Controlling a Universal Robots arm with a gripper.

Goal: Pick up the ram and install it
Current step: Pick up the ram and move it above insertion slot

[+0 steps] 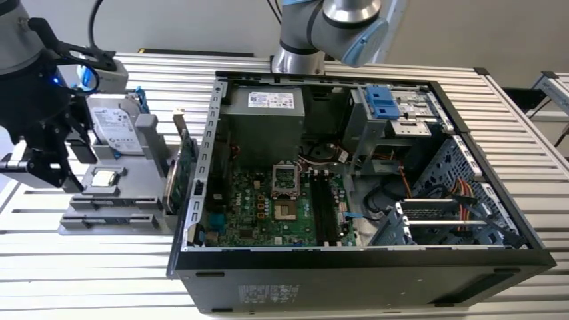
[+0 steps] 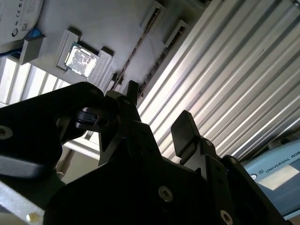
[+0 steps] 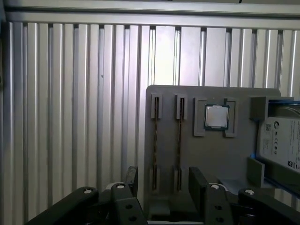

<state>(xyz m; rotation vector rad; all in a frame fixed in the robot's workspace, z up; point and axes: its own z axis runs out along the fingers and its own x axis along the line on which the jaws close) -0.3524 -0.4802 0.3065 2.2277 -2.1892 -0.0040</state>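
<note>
A black gripper (image 3: 164,187) hangs above a grey holder (image 3: 206,159) at the exterior view's left, beside an open computer case (image 1: 356,280). Its fingers (image 3: 197,180) are apart and clear of everything. Two ram sticks (image 3: 179,136) stand on edge in the holder's slots beneath the gripper, next to a processor (image 3: 216,116) and a hard drive (image 3: 281,140).

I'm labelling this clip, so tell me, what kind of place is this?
Probably a robotics lab bench for computer assembly: an open desktop case sits on a slatted metal table beside a grey parts holder carrying a hard drive, with a robot arm behind.
</note>
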